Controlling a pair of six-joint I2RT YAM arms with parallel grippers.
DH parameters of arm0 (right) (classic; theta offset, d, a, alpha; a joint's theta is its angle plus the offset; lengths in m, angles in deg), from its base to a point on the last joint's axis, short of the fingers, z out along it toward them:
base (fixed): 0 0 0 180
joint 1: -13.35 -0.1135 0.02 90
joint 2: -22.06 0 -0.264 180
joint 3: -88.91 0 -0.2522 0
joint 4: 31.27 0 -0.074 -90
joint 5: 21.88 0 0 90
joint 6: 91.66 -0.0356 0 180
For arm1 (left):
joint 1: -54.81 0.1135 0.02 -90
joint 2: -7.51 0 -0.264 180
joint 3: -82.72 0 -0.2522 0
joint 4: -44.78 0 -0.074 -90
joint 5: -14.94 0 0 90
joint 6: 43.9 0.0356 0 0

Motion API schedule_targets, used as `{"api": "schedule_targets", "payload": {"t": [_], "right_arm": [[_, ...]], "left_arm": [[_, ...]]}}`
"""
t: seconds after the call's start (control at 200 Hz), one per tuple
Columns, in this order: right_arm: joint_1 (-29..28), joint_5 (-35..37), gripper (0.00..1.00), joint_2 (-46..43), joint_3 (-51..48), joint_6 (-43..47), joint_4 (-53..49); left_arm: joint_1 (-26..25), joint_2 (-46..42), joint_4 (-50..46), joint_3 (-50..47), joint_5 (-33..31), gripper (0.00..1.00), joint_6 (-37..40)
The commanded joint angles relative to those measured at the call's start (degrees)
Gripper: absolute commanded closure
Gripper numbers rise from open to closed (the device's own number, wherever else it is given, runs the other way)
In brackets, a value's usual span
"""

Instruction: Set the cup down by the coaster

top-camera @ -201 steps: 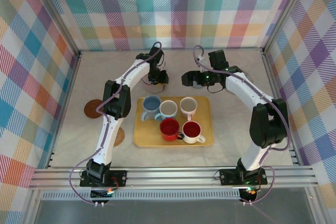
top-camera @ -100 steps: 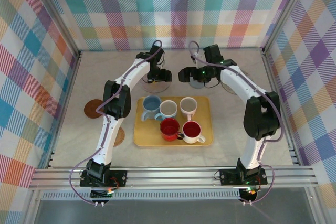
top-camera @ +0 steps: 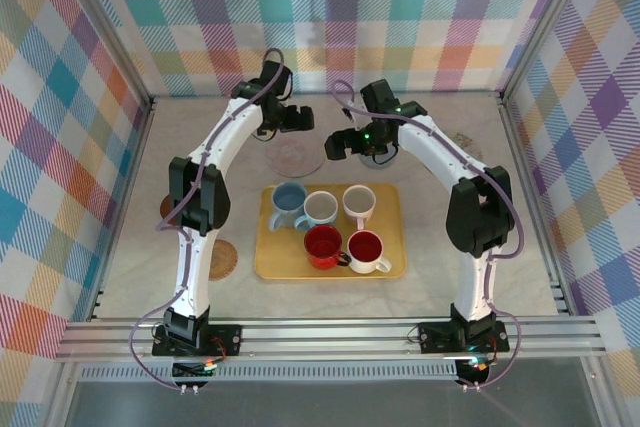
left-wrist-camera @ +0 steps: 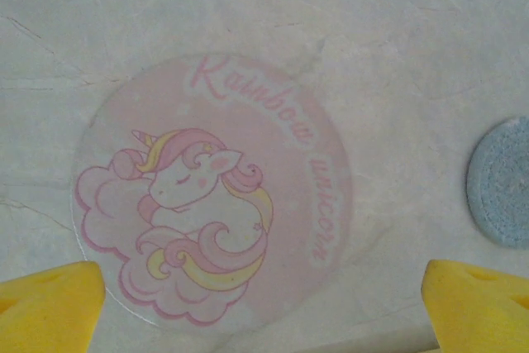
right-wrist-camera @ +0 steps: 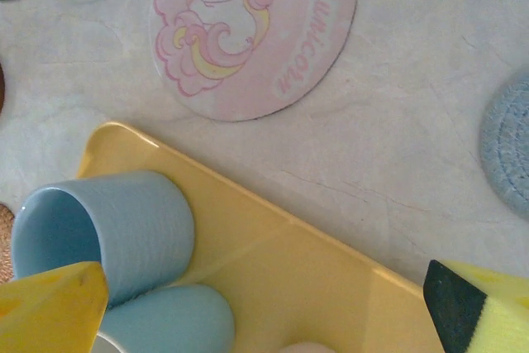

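Left wrist: my left fingers (left-wrist-camera: 51, 307) stand spread as wide as they go, one yellow pad at each lower corner. Nothing is held. Between them lies bare surface (left-wrist-camera: 397, 31) and the pink unicorn coaster (left-wrist-camera: 213, 233), flat, straight below. A grey-blue coaster (left-wrist-camera: 504, 181) lies apart from it at the frame's edge.

Right wrist: my right fingers (right-wrist-camera: 50, 307) are just as wide and just as empty. They hang beyond the yellow tray (right-wrist-camera: 289, 270), where the blue cup (right-wrist-camera: 107, 229) stands upright.

Top external: the blue cup sits tight beside a pale cup (top-camera: 321, 209), and more cups crowd the tray in front of them and to the right.

- Handling (judged, not tested): the blue cup looks like glazed ceramic. It should be rigid, of moderate weight, slick on the pads, and likely to chip if knocked against its neighbours.
- Hold: pinch the wall at the rim, one finger inside and one outside. Use the side facing the unicorn coaster, where no other cup blocks entry. A grip round the whole body looks too crowded.
- Pose, left arm: stretched far out, wrist past the unicorn coaster, looking down.
- Pose, right arm: arched in from the right, wrist turned leftward, well above the gap between the grey-blue coaster and the unicorn coaster.
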Motion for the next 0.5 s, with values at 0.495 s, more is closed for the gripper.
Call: {"api": "schedule_targets", "payload": {"t": [0.495], "right_arm": [[-4.5,6.8,0.13,16.4,15.3,-8.1,0.4]], "left_arm": [[10.8,-20.4,5.8,-29.4,-5.2,0.0,-2.3]]}}
